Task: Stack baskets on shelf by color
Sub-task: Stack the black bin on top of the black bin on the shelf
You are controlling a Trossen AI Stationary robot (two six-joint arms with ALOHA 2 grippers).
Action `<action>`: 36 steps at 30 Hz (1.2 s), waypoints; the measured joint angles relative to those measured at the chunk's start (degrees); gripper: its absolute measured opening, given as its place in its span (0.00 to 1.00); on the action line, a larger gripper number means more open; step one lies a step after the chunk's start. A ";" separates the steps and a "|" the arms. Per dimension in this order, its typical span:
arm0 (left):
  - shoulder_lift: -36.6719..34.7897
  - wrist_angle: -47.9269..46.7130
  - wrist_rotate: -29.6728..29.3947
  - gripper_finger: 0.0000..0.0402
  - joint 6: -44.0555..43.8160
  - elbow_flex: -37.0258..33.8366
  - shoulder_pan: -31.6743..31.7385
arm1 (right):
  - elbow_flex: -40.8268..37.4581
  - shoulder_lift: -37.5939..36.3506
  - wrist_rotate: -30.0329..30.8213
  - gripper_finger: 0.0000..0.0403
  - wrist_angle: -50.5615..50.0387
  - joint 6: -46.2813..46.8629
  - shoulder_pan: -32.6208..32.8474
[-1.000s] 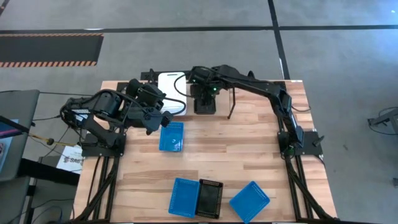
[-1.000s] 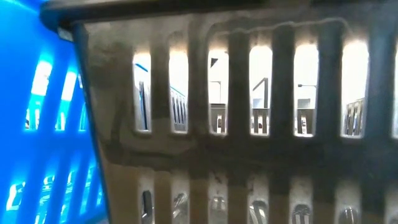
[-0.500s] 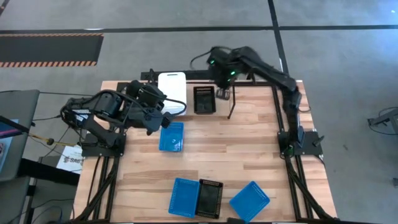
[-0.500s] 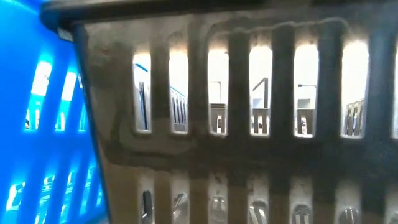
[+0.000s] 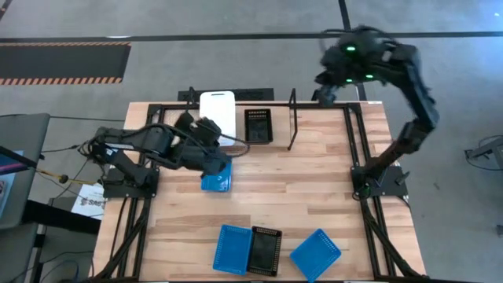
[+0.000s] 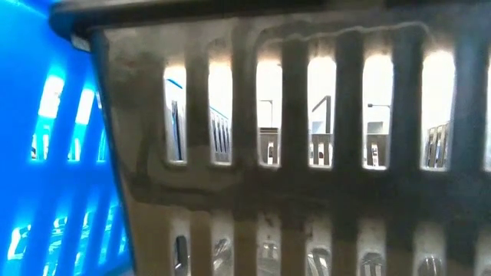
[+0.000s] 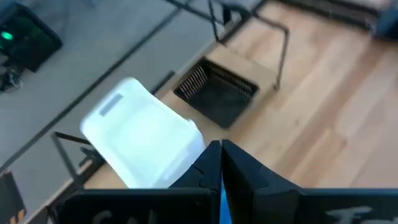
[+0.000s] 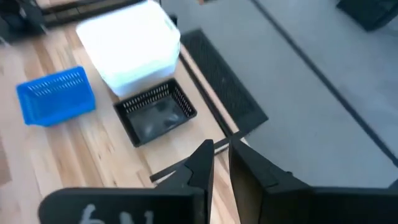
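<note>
Our left gripper [image 5: 221, 165], shut tight w/ nothing in it, sits over the blue basket [image 5: 217, 176] near the shelf [image 5: 292, 118]. Right gripper [image 5: 324, 96], nearly shut, holds nothing. We could shove the basket, bc shut fingers can't grab.

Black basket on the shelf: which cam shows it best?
Right wrist view: the black basket on the shelf is whole, beside the white baskets. High view shows it whole but small. Left wrist view shows it about as big. Low view doesn't show it.
</note>
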 joint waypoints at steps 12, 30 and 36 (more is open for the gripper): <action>11.01 8.54 10.56 0.00 8.35 -2.67 1.28 | 0.00 -8.58 -0.17 0.16 -0.52 4.69 2.69; 21.06 31.86 39.44 0.00 23.69 -2.53 1.73 | -0.07 -4.07 -0.57 0.16 -1.59 1.20 6.68; 22.05 34.91 44.53 0.00 23.71 -2.49 0.51 | -0.11 -2.19 -1.03 0.16 -1.35 -3.52 6.46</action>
